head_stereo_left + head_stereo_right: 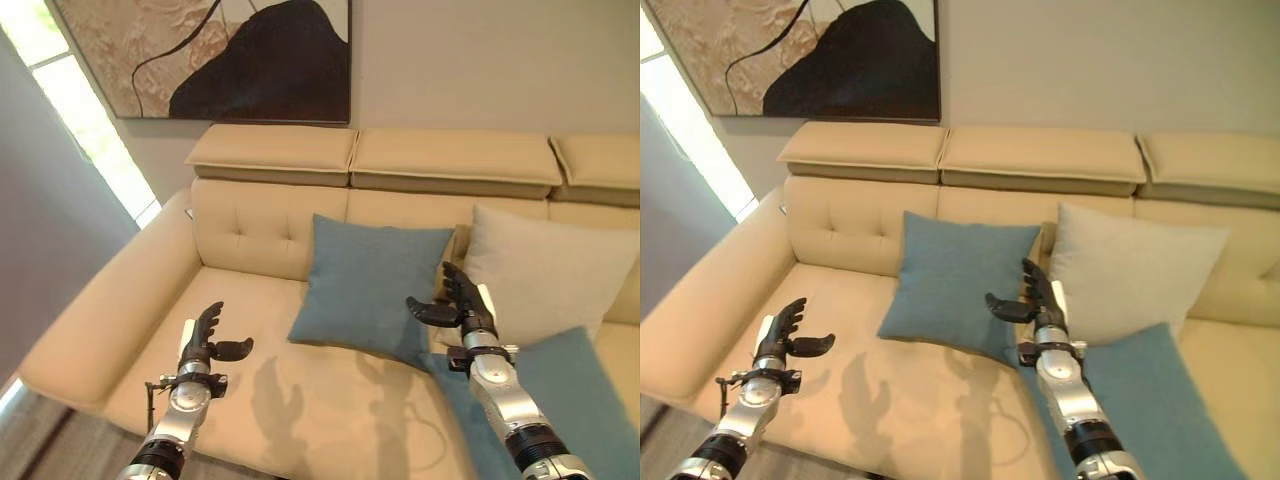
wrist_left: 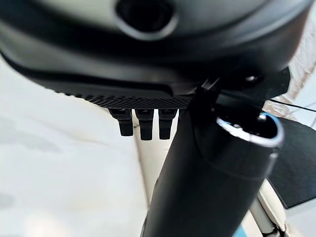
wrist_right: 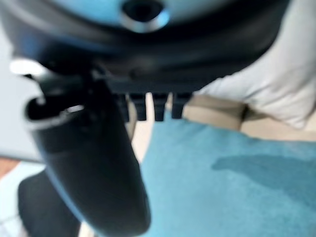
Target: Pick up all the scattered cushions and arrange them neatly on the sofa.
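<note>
A blue cushion (image 1: 365, 285) leans against the backrest of the beige sofa (image 1: 250, 230), near its middle. To its right stands a light grey cushion (image 1: 545, 270), also propped on the backrest. A second blue cushion (image 1: 565, 400) lies flat on the seat at the lower right, under my right forearm. My right hand (image 1: 455, 300) hovers open in front of the upright blue cushion's right edge, holding nothing. Above the seat's front left part, my left hand (image 1: 205, 345) is open too, with its thumb out. The right wrist view looks onto the blue cushion (image 3: 237, 182) and the grey one (image 3: 276, 94).
A large framed picture (image 1: 230, 55) hangs on the wall above the sofa. A bright window (image 1: 75, 110) is at the left. The sofa's left armrest (image 1: 100, 310) curves round beside my left hand. The seat (image 1: 300, 400) between my hands holds the upright blue cushion.
</note>
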